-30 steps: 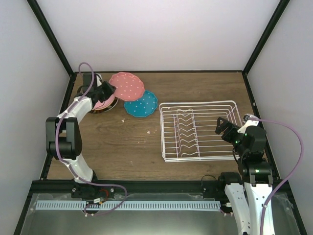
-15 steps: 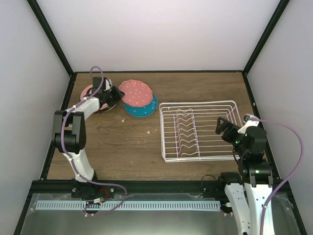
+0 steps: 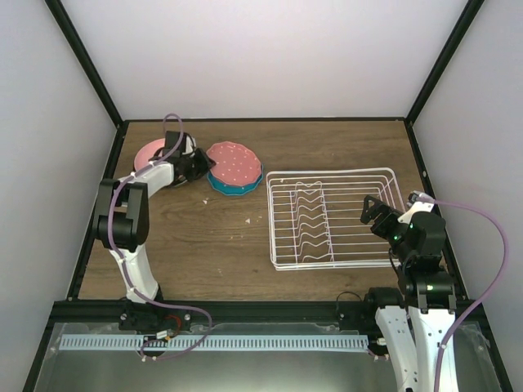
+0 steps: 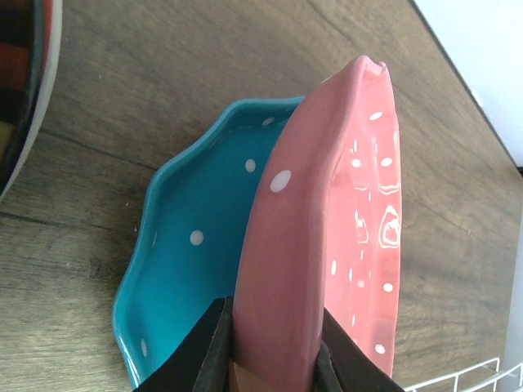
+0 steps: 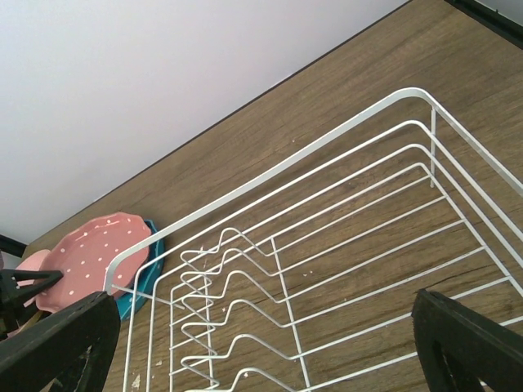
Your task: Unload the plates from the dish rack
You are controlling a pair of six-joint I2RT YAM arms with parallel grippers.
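Note:
My left gripper (image 3: 202, 166) is shut on the edge of a pink plate with white dots (image 3: 235, 162), holding it over the teal dotted plate (image 3: 237, 187) on the table. In the left wrist view the pink plate (image 4: 327, 237) sits between my fingers (image 4: 214, 351), tilted above the teal plate (image 4: 196, 245). A second pink plate (image 3: 149, 151) lies on a dark-rimmed plate at the far left. The white wire dish rack (image 3: 335, 216) holds no plates; it also shows in the right wrist view (image 5: 327, 269). My right gripper (image 3: 377, 214) is open above the rack's right end.
A dark-rimmed plate edge (image 4: 33, 82) shows at the left of the left wrist view. Black frame posts and white walls (image 3: 261, 57) bound the table. The pink and teal plates also show far left in the right wrist view (image 5: 90, 257).
My left gripper has carried the pink dotted plate right and down, from beside the left stack to over the teal plate. The right arm has not moved.

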